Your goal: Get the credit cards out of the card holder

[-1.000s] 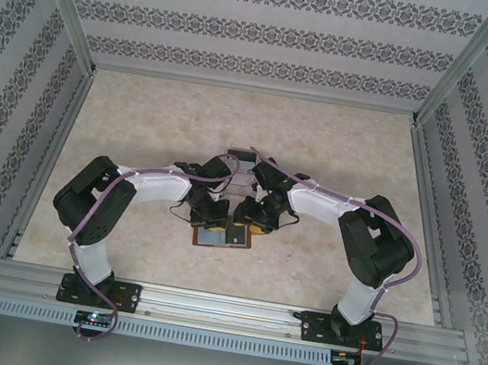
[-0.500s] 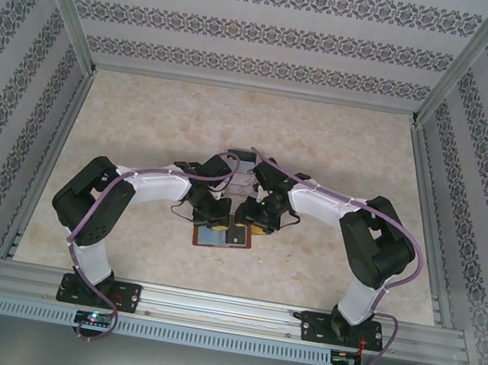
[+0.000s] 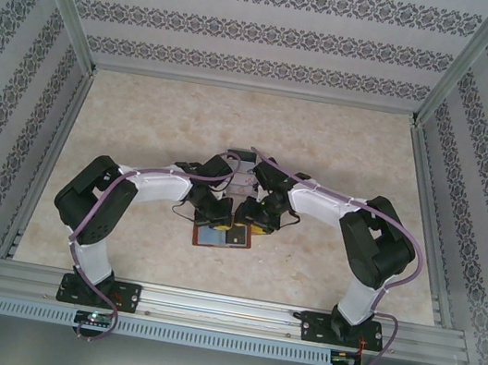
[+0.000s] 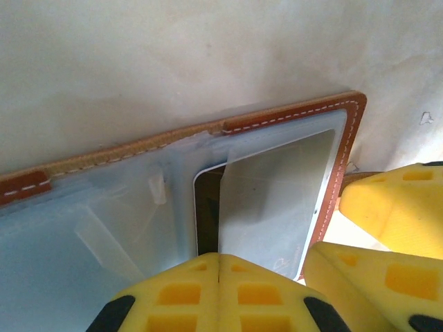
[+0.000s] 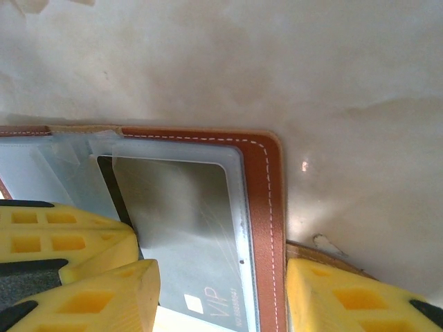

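Soft, even light, faint shadows. Close up, clear pockets of the card holder shine, and things look a little fuzzy.

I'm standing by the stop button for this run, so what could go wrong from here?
1. The credit card lies under a clear pocket of the card holder; the right claw, jaws apart astride the leather edge, may catch film or leather instead of the card.
2. The left claw, shut, sits very near the right one; they could collide.
3. The open holder might slide on the smooth table.
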### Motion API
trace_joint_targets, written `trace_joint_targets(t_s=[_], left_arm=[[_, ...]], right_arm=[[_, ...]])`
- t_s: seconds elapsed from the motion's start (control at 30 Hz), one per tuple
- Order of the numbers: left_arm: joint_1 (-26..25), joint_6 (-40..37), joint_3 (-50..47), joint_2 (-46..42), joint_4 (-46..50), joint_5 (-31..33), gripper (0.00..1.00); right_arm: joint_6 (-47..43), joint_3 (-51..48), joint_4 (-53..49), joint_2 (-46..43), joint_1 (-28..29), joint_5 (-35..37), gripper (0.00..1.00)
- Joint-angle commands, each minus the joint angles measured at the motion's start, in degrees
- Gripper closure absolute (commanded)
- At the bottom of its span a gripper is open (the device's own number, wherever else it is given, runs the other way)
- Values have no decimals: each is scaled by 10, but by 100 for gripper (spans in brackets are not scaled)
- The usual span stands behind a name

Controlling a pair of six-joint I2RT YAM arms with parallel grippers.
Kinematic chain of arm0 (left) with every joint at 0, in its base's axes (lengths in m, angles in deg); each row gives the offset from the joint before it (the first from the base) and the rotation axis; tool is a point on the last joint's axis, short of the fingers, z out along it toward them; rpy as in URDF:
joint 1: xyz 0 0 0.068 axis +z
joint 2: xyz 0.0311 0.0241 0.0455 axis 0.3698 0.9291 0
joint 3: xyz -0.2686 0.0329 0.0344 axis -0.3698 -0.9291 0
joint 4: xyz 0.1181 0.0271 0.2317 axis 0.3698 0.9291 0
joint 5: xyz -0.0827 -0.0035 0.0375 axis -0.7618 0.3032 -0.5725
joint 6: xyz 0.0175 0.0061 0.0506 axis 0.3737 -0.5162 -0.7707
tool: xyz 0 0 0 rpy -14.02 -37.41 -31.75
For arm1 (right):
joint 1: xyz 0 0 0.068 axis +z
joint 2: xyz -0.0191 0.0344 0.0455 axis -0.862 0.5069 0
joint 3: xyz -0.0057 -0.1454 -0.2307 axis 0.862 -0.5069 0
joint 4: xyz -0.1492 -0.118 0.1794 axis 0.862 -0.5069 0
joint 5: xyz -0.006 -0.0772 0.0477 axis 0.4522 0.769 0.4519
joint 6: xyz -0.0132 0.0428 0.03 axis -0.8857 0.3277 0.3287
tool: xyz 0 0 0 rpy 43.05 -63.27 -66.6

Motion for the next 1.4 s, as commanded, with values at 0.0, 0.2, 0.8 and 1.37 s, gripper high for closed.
trace_joint_targets(t_s=[0.0,0.2,0.8,1.37], left_arm=[[1,-7,0,11,10,11,96],[1,-7,-5,11,9,11,97],[1,-8,-1,16,13,11,97],[1,-7,0,16,11,8,97]], right_arm=[[3,21,-3,0,-2,2,47],[9,23,12,5,2,-10,47],[6,22,4,6,7,5,48],[13,22,28,15,12,-27,50]])
